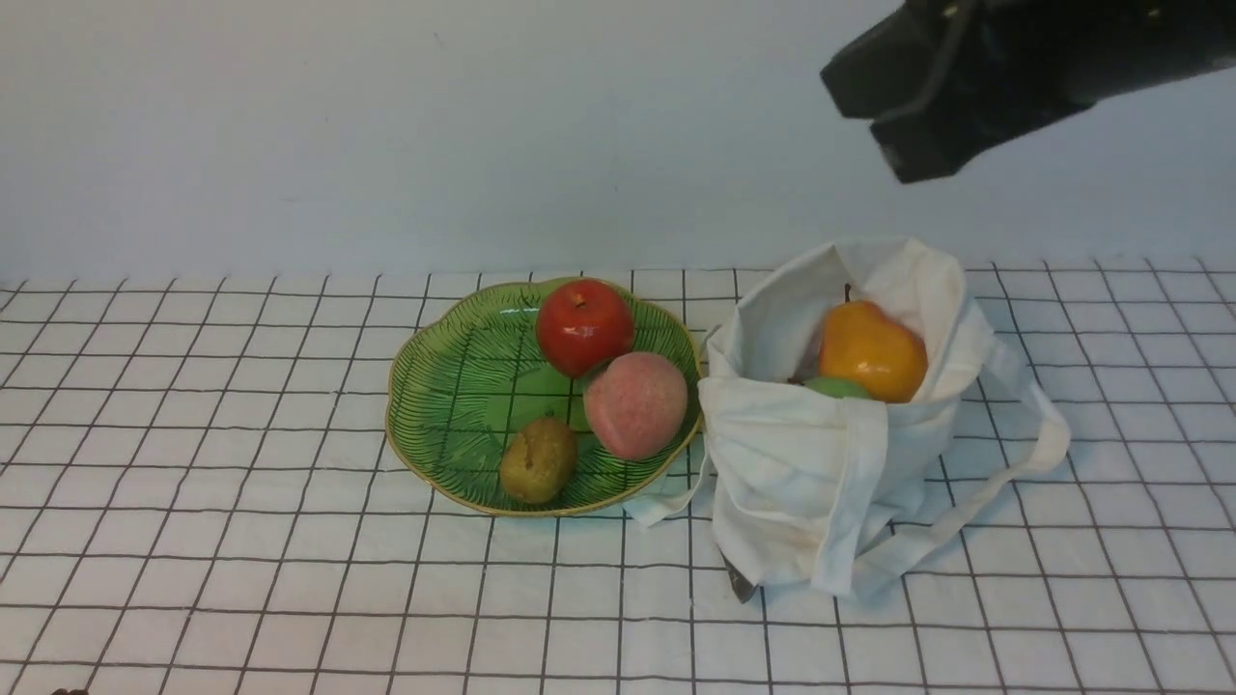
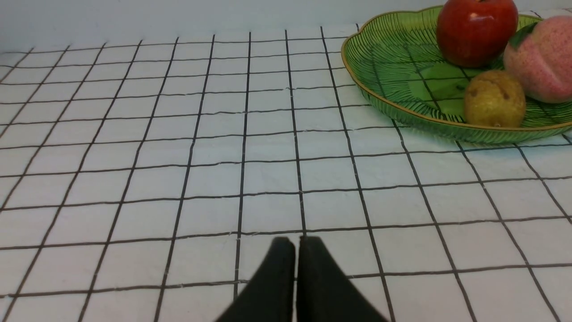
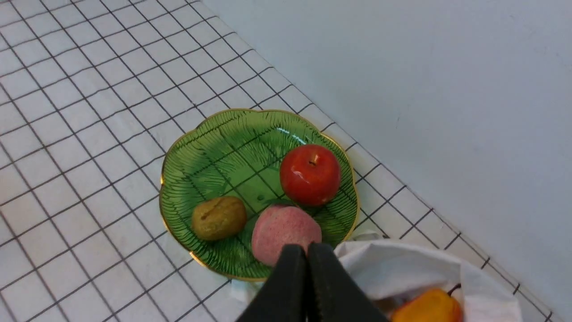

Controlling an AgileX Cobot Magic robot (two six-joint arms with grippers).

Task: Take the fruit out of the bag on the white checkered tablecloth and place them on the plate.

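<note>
The off-white bag (image 1: 821, 463) stands on the white checkered tablecloth (image 1: 241, 598), holding an orange-yellow pear (image 1: 872, 352) and a light-green fruit (image 1: 838, 388). To its left the green leaf-shaped plate (image 1: 454, 386) carries the pink peach (image 1: 635, 404). My right gripper (image 3: 307, 250) hangs high above the bag, shut and empty; its wrist view shows the peach (image 3: 283, 232), plate (image 3: 210, 156), bag (image 3: 402, 268) and pear (image 3: 429, 308). Low over bare cloth left of the plate (image 2: 393, 107), my left gripper (image 2: 296, 243) is shut and empty.
A glossy red apple (image 1: 584, 326) and a small brownish-yellow lumpy fruit (image 1: 539, 459) also lie on the plate. The bag's strap handles (image 1: 1024, 463) trail over the cloth on its right and front. A plain pale wall (image 1: 386, 125) rises behind the table.
</note>
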